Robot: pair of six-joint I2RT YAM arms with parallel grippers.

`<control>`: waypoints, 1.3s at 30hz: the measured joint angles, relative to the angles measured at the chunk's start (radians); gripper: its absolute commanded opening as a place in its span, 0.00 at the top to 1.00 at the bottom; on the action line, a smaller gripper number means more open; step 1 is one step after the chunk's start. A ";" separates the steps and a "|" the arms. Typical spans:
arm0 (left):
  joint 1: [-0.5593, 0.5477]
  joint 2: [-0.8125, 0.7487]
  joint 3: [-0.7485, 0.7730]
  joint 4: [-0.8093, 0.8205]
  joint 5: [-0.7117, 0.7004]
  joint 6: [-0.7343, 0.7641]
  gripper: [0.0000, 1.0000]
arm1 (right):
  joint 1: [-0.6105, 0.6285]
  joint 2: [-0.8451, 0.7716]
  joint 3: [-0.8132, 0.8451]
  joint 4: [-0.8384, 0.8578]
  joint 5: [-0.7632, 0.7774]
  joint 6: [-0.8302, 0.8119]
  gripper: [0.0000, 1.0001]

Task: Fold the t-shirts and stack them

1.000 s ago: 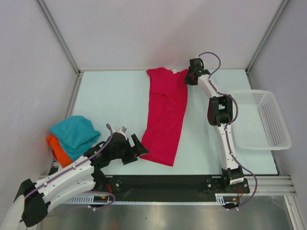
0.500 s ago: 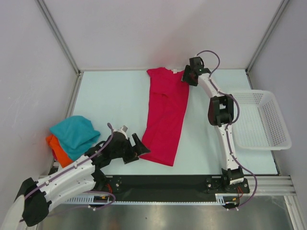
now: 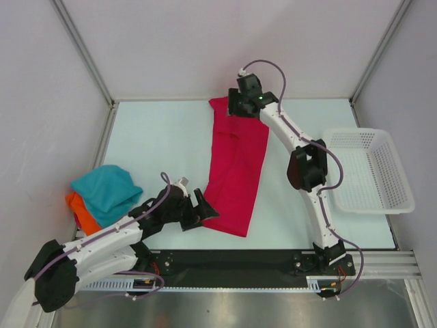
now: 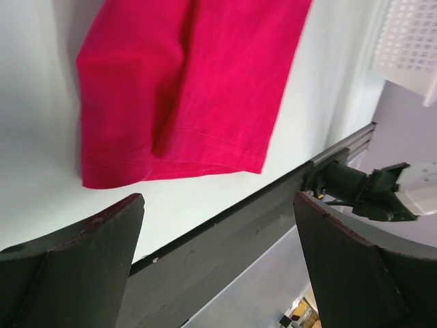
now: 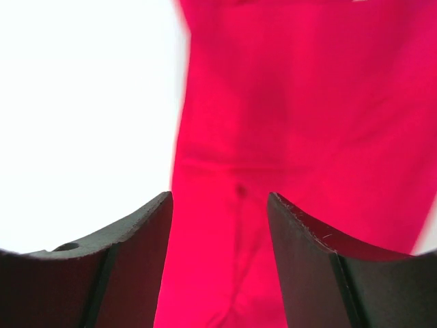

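Only the overhead view shows teal t-shirt [image 3: 106, 187] atop orange t-shirt [image 3: 82, 214].

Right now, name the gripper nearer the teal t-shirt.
Left. The left gripper lies right of the teal t-shirt; the right gripper is farther, over the crimson t-shirt, at its collar.

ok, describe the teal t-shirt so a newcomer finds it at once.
Look at the pale table, near its left edge toward the front. Three bunched shirts are piled there: the teal-blue t-shirt lies on top of the orange t-shirt. It is the only blue cloth, crumpled, unlike the crimson t-shirt stretched long and flat mid-table.
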 measured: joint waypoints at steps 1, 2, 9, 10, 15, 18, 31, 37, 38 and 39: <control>0.000 -0.013 -0.004 0.008 0.000 0.000 0.04 | 0.018 0.009 0.005 -0.004 -0.004 -0.003 0.37; 0.000 -0.033 -0.013 0.018 0.000 -0.001 0.04 | 0.033 0.020 0.011 -0.008 -0.008 -0.006 0.37; 0.000 -0.148 -0.081 0.019 -0.001 -0.010 0.04 | 0.084 0.158 0.061 -0.042 -0.017 -0.030 0.37; 0.000 -0.161 -0.085 0.014 -0.001 -0.011 0.05 | 0.082 0.170 0.061 -0.046 -0.015 -0.032 0.37; 0.000 -0.210 -0.106 -0.001 -0.003 -0.018 0.04 | 0.077 0.209 0.062 -0.073 0.005 -0.050 0.37; 0.000 -0.211 -0.113 -0.008 -0.002 -0.019 0.04 | 0.072 0.210 0.063 -0.072 0.021 -0.061 0.38; 0.007 -0.140 -0.113 0.007 0.000 -0.019 0.04 | 0.068 0.216 0.069 -0.066 0.069 -0.100 0.39; 0.016 -0.114 -0.113 0.024 0.015 -0.018 0.04 | 0.064 0.216 0.059 -0.063 0.093 -0.106 0.40; 0.018 -0.111 -0.113 0.029 0.017 -0.018 0.04 | 0.064 0.214 0.050 -0.057 0.099 -0.108 0.40; 0.019 -0.107 -0.113 0.033 0.018 -0.018 0.04 | 0.065 0.212 0.033 -0.049 0.105 -0.109 0.40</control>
